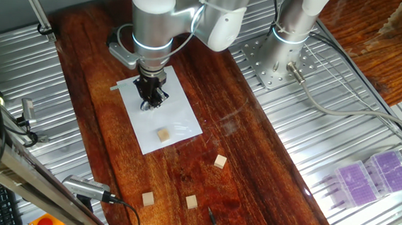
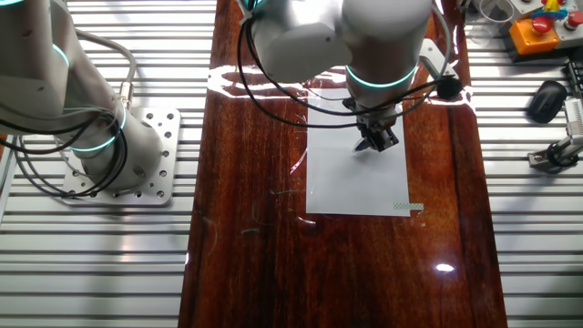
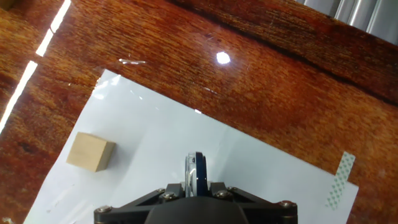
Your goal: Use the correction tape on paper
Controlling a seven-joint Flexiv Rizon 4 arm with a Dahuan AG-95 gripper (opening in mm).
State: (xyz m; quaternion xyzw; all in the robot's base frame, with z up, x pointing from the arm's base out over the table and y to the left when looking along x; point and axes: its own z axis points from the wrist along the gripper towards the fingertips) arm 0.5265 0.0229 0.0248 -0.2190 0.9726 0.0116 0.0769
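Note:
The white paper (image 1: pixel 172 125) lies on the dark wooden table; it also shows in the other fixed view (image 2: pixel 360 187) and in the hand view (image 3: pixel 186 137). My gripper (image 1: pixel 151 98) stands over the paper's upper half and is shut on the correction tape (image 3: pixel 196 171), a thin dark and translucent dispenser held edge-on between the jaws, its tip down at the sheet. In the other fixed view the gripper (image 2: pixel 375 138) sits at the paper's upper right part. A tan wooden cube (image 3: pixel 91 152) rests on the paper's lower half.
Three more wooden cubes (image 1: pixel 219 161) (image 1: pixel 192 201) (image 1: pixel 148 198) lie on the table below the paper. A strip of patterned tape (image 3: pixel 339 180) holds the paper's corner. A dark pen-like object (image 1: pixel 214 223) lies near the table's front edge. Metal slat surfaces flank the table.

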